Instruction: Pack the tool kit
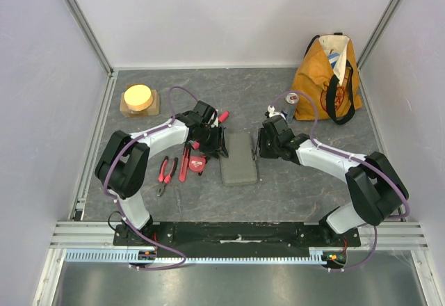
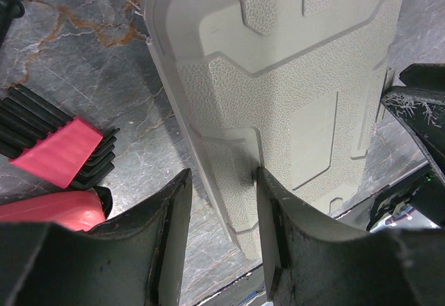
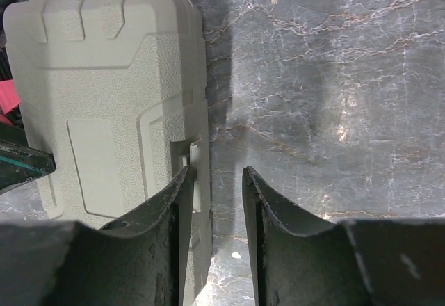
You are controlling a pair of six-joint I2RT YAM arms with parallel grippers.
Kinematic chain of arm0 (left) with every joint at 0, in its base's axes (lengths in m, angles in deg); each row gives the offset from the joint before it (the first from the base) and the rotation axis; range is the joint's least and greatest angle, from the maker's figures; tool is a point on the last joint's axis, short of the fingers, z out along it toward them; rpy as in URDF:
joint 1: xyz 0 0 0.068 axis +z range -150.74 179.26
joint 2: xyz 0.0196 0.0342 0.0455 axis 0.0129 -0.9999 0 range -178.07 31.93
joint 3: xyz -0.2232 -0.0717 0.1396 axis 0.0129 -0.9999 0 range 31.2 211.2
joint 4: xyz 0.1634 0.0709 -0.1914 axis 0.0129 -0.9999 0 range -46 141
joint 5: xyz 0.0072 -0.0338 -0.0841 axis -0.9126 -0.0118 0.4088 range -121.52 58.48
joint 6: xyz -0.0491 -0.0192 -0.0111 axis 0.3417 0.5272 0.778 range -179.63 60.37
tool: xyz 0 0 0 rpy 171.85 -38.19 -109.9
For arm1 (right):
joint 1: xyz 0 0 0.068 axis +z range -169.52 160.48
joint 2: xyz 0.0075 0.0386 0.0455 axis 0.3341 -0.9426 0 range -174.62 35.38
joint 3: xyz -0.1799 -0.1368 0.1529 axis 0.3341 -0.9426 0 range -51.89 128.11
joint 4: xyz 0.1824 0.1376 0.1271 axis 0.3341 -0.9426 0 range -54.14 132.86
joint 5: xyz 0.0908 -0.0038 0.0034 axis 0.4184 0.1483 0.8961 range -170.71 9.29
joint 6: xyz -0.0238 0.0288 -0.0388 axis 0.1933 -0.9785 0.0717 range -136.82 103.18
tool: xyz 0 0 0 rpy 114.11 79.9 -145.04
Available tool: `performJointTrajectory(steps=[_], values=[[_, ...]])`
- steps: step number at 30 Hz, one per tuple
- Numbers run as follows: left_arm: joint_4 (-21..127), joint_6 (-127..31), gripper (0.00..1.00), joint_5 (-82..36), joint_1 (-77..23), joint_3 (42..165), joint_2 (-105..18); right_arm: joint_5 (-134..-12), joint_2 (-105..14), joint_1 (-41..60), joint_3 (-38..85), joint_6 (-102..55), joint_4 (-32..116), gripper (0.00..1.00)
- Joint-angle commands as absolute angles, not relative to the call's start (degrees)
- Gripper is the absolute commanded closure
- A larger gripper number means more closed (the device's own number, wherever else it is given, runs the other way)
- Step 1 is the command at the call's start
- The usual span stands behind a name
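Though hidden overhead, wrist views show left tool (image 2: 222, 181), right tool (image 3: 215, 177) spread astride case (image 3: 104, 76).

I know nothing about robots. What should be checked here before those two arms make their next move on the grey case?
1. Tool kit opened for packing: not ok, its lid is shut and it lies flat.
2. Tools inside: not ok, pliers and tape measure lie on the table to its left.
3. Left hand in place: ok, jaws apart over the kit's left rim.
4. Right hand in place: ok, jaws apart, one finger beside the latch.
5. Latch released: cannot tell.
6. Tote bag out of the way: ok, it stands apart at the far right.
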State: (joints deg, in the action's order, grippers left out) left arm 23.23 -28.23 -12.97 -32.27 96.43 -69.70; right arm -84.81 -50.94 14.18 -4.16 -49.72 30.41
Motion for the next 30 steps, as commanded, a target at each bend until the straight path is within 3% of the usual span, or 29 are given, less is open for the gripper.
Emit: performJointTrajectory(steps=[1, 10, 22, 30], values=[[18.9, -32.0, 0.53, -19.8, -32.2, 95.1, -72.1, -85.9, -52.1, 14.3, -4.7, -48.9, 31.6, 0.61], [19.0, -31.9, 0.53, -19.8, -32.3, 95.1, -72.1, -90.6, -50.8, 14.4, -4.8, -48.4, 29.3, 0.65], [19.0, -31.9, 0.53, -19.9, -32.2, 95.0, -72.1, -85.8, -47.7, 14.5, -2.7, -48.5, 31.4, 0.55], [19.0, -31.9, 0.53, -19.9, -32.3, 94.8, -72.1, -84.2, -48.6, 14.5, -2.8, -48.5, 31.9, 0.54]])
